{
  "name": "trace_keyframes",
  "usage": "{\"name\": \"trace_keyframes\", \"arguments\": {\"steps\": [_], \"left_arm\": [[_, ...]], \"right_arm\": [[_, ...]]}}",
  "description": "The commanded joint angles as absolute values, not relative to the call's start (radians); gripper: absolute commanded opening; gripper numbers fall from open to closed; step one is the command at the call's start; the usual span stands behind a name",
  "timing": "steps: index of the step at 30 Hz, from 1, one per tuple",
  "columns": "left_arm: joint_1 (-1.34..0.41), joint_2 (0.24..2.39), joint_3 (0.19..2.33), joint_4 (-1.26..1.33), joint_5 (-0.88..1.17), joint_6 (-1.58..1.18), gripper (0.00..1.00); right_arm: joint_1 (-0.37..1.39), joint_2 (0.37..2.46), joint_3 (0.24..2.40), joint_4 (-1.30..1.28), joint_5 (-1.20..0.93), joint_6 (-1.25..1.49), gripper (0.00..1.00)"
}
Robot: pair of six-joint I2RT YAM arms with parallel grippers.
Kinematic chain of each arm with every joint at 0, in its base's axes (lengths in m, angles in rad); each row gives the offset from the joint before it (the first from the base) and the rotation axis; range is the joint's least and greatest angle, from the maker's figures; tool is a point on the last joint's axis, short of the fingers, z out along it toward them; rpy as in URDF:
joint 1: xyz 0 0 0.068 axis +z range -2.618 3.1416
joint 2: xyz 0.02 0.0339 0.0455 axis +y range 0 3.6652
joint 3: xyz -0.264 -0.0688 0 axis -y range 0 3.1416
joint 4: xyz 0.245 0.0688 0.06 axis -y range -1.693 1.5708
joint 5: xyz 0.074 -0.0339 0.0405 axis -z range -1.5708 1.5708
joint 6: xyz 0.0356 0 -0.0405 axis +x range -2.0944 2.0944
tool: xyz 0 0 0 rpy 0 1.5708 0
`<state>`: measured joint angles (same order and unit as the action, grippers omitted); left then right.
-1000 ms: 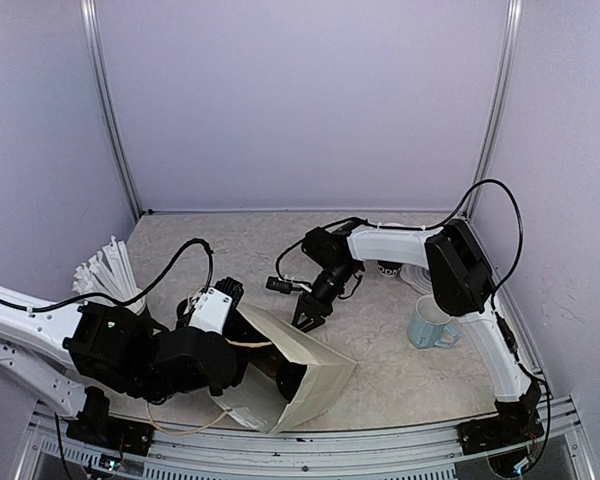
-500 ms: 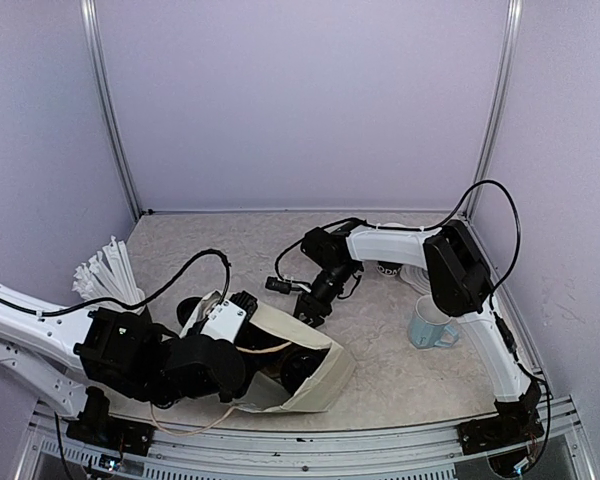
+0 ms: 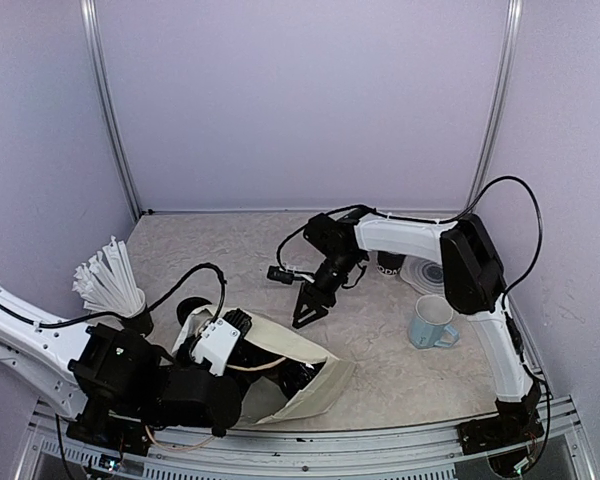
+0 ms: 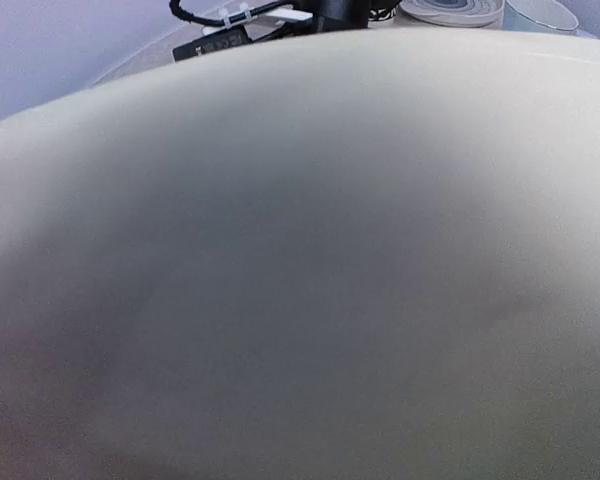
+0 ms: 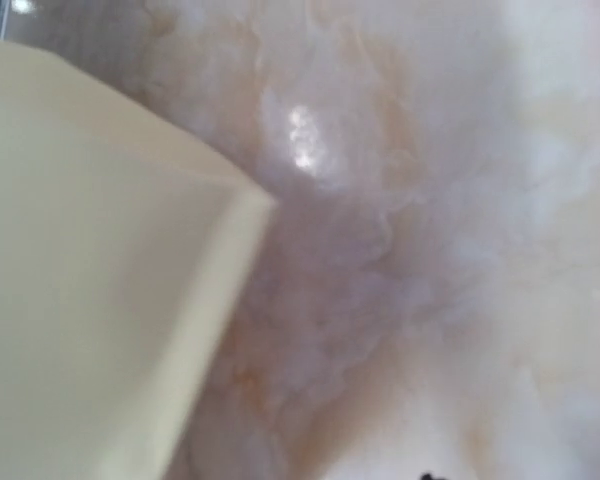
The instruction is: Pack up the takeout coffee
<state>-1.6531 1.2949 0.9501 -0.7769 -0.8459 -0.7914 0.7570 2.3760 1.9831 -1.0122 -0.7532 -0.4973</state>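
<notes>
Marbled beige table (image 3: 230,250), lilac walls (image 3: 300,100), bag (image 3: 285,342) at near edge; right pincer (image 3: 308,312) open, empty; left pincer (image 3: 236,327) against bag, state unclear.

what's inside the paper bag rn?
In the mouth of the paper bag, a dark rounded shape shows, probably a cup. The walls cover the rest; count unclear.

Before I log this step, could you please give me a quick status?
Right gripper open, empty, beside the bag. Left gripper against bag, jaws hidden. One coffee cup unpacked, beside plate and mug.

A black, white-lettered coffee cup (image 3: 388,266) stands, apparently upright, right of centre.
</notes>
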Motion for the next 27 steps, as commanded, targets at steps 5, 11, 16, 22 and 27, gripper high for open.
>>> {"name": "trace_keyframes", "arguments": {"steps": [5, 11, 16, 22, 27], "left_arm": [[-1.722, 1.298, 0.911, -0.875, -0.962, -0.924, 0.48], [-1.722, 1.287, 0.882, -0.845, -0.976, -0.926, 0.49], [-1.717, 1.258, 0.863, -0.800, -1.000, -0.914, 0.49], [-1.705, 1.217, 0.835, -0.751, -1.001, -0.898, 0.49], [-1.690, 1.223, 0.821, -0.691, -0.989, -0.866, 0.49]], "right_arm": [[0.773, 2.135, 1.927, -1.031, -0.663, -0.563, 0.51], [0.786, 2.048, 1.875, -1.038, -0.737, -0.622, 0.51], [0.793, 2.062, 1.855, -1.010, -0.658, -0.618, 0.51], [0.740, 2.144, 1.853, -0.921, -0.613, -0.556, 0.50], [0.708, 2.271, 1.900, -0.894, -0.584, -0.509, 0.50]]}}
